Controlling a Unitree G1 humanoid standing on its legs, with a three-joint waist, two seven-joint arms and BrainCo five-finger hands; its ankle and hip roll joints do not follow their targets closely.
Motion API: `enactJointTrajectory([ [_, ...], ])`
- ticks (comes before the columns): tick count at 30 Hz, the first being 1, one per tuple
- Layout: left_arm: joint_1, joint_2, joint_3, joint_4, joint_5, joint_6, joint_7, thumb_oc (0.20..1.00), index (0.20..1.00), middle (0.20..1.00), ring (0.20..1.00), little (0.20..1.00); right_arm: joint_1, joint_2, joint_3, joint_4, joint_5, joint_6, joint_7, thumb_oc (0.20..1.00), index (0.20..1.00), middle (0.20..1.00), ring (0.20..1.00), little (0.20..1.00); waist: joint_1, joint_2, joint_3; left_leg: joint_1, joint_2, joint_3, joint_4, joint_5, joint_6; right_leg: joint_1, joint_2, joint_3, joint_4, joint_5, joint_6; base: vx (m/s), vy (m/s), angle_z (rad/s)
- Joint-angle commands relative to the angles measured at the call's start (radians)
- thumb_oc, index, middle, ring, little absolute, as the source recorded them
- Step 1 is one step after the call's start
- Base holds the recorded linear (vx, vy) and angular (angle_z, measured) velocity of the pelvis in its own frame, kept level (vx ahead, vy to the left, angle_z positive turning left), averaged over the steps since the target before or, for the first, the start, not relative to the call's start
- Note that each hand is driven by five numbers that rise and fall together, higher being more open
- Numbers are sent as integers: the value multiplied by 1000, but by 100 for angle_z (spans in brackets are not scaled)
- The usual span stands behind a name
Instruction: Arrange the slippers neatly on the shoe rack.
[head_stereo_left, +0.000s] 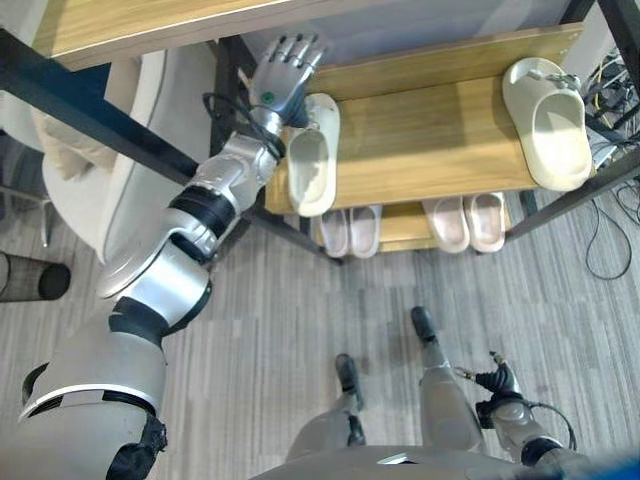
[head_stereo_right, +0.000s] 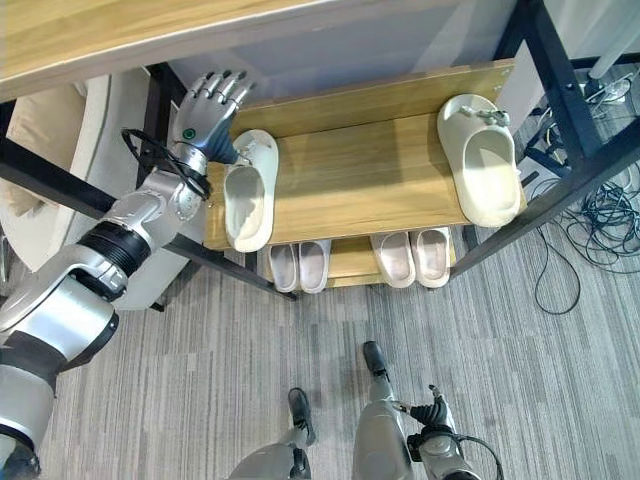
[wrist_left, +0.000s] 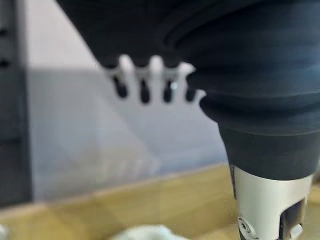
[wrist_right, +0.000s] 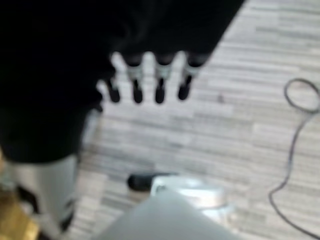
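Presently on the shoe rack (head_stereo_right: 380, 165), upper shelf: one cream slipper (head_stereo_right: 247, 192) at the left end, one cream slipper (head_stereo_right: 483, 158) at the right end, well apart, toes pointing far. Lower shelf: a whitish pair (head_stereo_right: 299, 265) left, a pinkish pair (head_stereo_right: 414, 255) right, side by side. Left hand (head_stereo_right: 207, 113) hovers at the far left corner, just beside the left slipper's far end, fingers (head_stereo_right: 222, 88) straight and apart, holding nothing. Right hand (head_stereo_left: 503, 385) hangs beside the right leg, fingers (wrist_right: 160, 90) relaxed, empty.
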Motion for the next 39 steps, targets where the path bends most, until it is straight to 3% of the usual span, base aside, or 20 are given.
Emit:
enactJointTrajectory([
  [1, -26, 23, 70, 41, -12, -2, 39, 1000, 1000, 1000, 1000, 1000, 28, 29, -14, 11, 25, -13, -8, 1000, 1000, 1000, 1000, 1000, 24, -33, -29, -30, 23, -84, 5, 8, -66, 41, -73, -44, 80, -110, 86, -6, 3, 5],
  [14, -3, -64, 71, 165, 13, 38, 57, 1000, 1000, 1000, 1000, 1000, -8, 27, -3, 26, 19, -13, -26, 1000, 1000, 1000, 1000, 1000, 32, -42, -11, -55, 24, -89, 5, 10, -67, 19, -73, -47, 79, -107, 85, -3, 2, 2],
  [23, -95, -115, -64, 263, 245, 135, 71, 1000, 1000, 1000, 1000, 1000, -51, 25, 38, 31, 17, -34, -37, 1000, 1000, 1000, 1000, 1000, 30, -43, -9, -84, 33, -87, 5, 11, -71, -10, -64, -39, 63, -93, 87, 0, 0, 0],
  [37, -143, -122, -41, 348, 196, 172, 87, 1000, 1000, 1000, 1000, 1000, -65, 39, 82, 20, 14, -42, -35, 1000, 1000, 1000, 1000, 1000, 27, -49, -16, -119, 43, -75, 5, 22, -75, -47, -51, -34, 47, -76, 87, -6, -6, -3],
  [39, -149, -119, -55, 350, 222, 184, 89, 614, 614, 614, 614, 614, -80, 36, 84, 21, 16, -44, -34, 1000, 1000, 1000, 1000, 1000, 26, -48, -14, -122, 44, -73, 5, 22, -77, -52, -49, -33, 49, -75, 87, 0, 0, 0],
])
